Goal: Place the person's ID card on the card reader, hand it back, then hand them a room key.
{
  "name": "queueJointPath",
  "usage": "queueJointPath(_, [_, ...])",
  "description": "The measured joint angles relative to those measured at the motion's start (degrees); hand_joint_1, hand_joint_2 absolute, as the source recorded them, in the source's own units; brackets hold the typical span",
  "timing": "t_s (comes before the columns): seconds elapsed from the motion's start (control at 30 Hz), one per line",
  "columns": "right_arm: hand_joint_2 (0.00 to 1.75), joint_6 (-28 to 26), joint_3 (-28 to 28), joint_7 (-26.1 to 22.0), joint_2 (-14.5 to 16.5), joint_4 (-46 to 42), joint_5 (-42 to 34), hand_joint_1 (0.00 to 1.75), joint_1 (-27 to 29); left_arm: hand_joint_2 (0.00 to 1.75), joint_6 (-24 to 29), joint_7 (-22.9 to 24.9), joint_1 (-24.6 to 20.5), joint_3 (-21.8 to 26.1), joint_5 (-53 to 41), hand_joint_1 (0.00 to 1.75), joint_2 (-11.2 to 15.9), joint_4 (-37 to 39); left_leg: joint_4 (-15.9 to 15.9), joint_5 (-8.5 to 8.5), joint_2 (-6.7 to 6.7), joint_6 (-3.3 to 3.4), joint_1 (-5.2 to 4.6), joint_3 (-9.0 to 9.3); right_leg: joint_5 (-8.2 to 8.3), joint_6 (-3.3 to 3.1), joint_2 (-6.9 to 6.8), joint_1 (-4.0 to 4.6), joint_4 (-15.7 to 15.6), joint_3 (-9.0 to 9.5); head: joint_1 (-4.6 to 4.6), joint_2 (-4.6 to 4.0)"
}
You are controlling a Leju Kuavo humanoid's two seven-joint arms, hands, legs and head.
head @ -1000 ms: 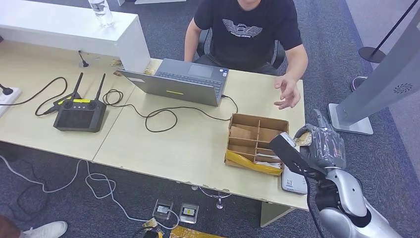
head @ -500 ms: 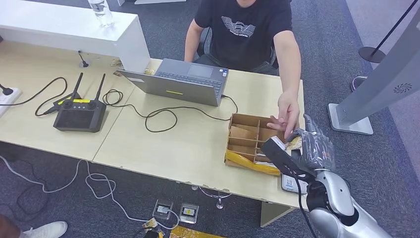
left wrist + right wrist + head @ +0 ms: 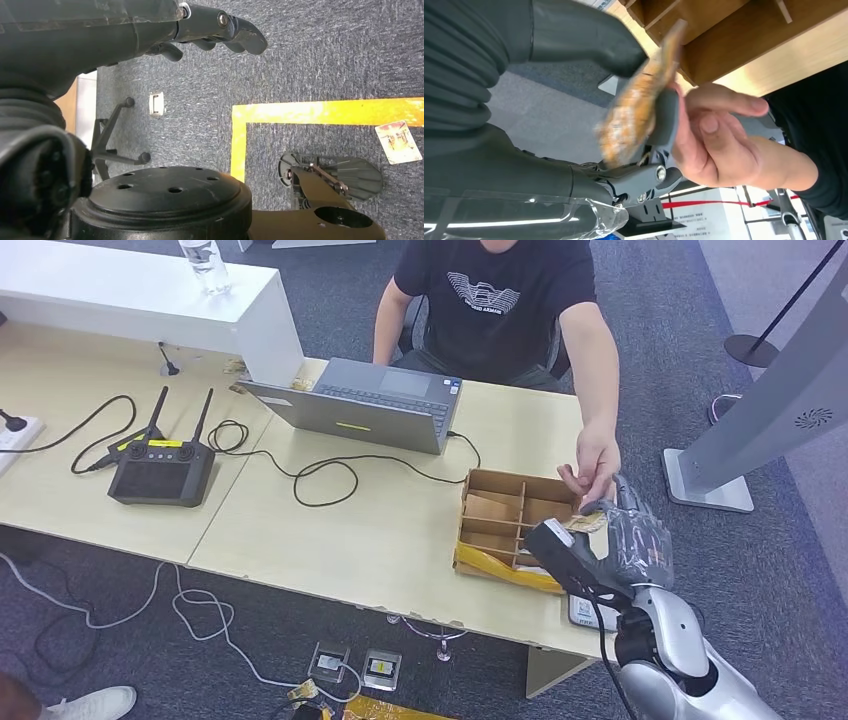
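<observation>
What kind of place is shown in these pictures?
Probably an office set up as a mock reception desk: a person sits behind a desk with a laptop and a divided card box, on grey carpet.

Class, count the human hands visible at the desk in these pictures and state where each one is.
1. The person's hand reaches across the table's right end, touching the card held in the robot's right hand. Their other hand is hidden behind the laptop.

Orange patterned card point(image 3: 636, 112) pinched in right hand point(image 3: 625, 540), tilted.
</observation>
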Motion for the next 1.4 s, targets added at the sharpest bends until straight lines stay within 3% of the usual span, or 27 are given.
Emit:
queueJointPath(0.4, [1.75,1.9,-1.3,0.5,-0.2,-0.5,3.0,0.0,2.2,0.0,-0.1,0.4,0.0,-0.3,-0.4,0.0,0.0,0.0,0.0,0.01,0.01,-0.01,0.0,0.05,0.0,0.0,0.03,0.0,0.0,-0.01,0.01,0.0])
queueJointPath(0.9, [1.75,11.1,-11.8,0.6,-0.3,-11.5,8.1,0.0,12.1,0.0,-0.1,0.7,0.1,-0.3,-0.7,0.0,0.0,0.0,0.0,0.0,0.05,-0.02,0.0,0.04,0.0,0.0,0.06,0.0,0.0,-0.01,0.01,0.01])
queueJointPath(1.4, [1.75,4.8,-7.6,0.6,2.0,-9.4,0.9,0.0,10.3,0.0,0.0,1.2,0.0,-0.3,0.0,0.0,0.0,0.0,0.0,0.02,0.01,-0.04,0.01,-0.01,0.0,0.0,0.0,0.01,0.0,0.0,0.01,0.0])
